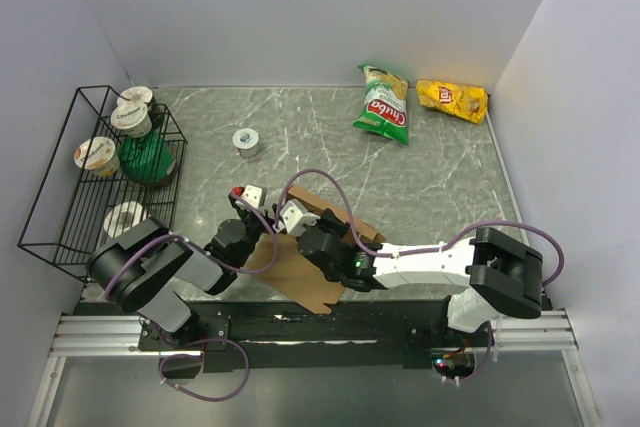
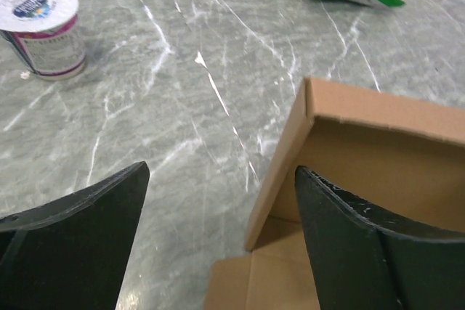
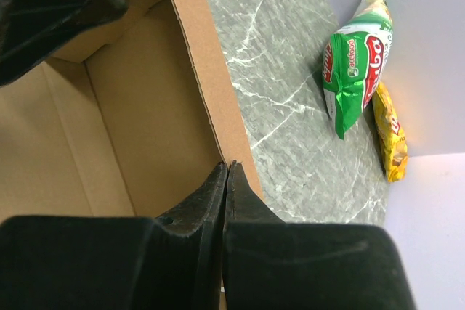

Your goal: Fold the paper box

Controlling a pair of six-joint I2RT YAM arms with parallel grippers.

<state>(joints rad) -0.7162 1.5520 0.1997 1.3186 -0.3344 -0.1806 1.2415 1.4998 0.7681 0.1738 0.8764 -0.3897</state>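
Though partly hidden, paper box (image 1: 300,277).

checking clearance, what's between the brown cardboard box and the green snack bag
Bare marble tabletop between brown cardboard box and green snack bag; right wrist view.

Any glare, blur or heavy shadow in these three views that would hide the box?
Top external: even, soft light with faint shadows, though the arms cover much of the paper box. Left wrist: box edges sharp, a slight sheen on the table beside the dark left fingers. Right wrist: black right fingers fill the foreground with little detail; the green snack bag is clear.
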